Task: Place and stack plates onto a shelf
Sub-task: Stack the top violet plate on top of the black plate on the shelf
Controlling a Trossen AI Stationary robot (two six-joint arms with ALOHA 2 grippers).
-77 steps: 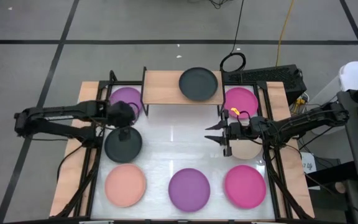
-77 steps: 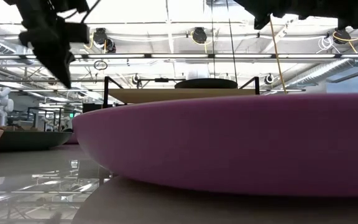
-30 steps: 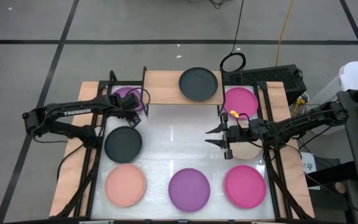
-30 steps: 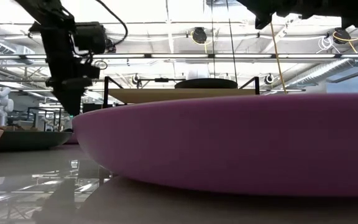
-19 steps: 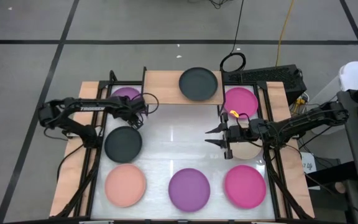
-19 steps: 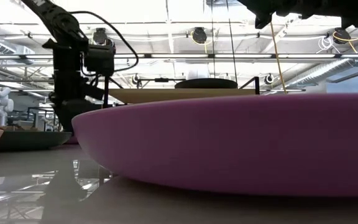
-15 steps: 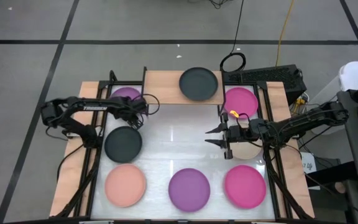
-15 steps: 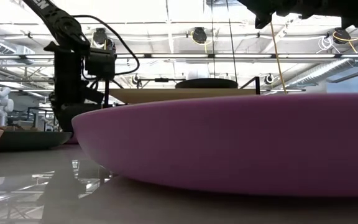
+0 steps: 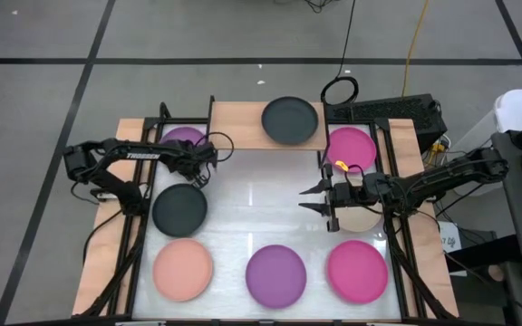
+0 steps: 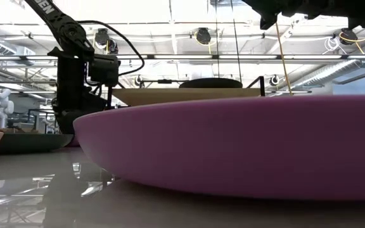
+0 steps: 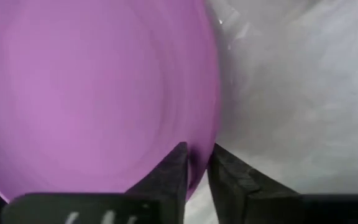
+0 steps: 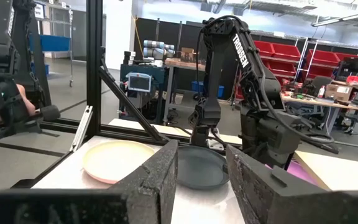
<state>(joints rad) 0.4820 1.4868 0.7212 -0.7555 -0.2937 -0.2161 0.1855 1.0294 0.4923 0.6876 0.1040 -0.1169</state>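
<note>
Grey floor (image 9: 43,36) crossed by dark lines. Overhead, a white ceiling (image 10: 170,28) with pipes and lamps. Red bins (image 12: 291,59) on far shelving beyond workbenches (image 12: 328,102).

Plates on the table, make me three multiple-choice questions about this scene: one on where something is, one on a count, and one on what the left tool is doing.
1. Where does the round matte dark grey plate farthest from the front edge lie?
A. On the small light-wood shelf
B. On the floor
C. Under the right arm

2. How many plates lie in the front row of the white tabletop?
A. One
B. Three
C. Six

3. What is the left tool doing?
A. Hanging high above the shelf
B. Closing on the rim of the round matte purple plate
C. Holding a salmon plate

Answers: 1 A, the high view shows it on the board. 2 B, salmon, purple and magenta lie there. 3 B, the left wrist view shows its fingers either side of the purple rim.
</note>
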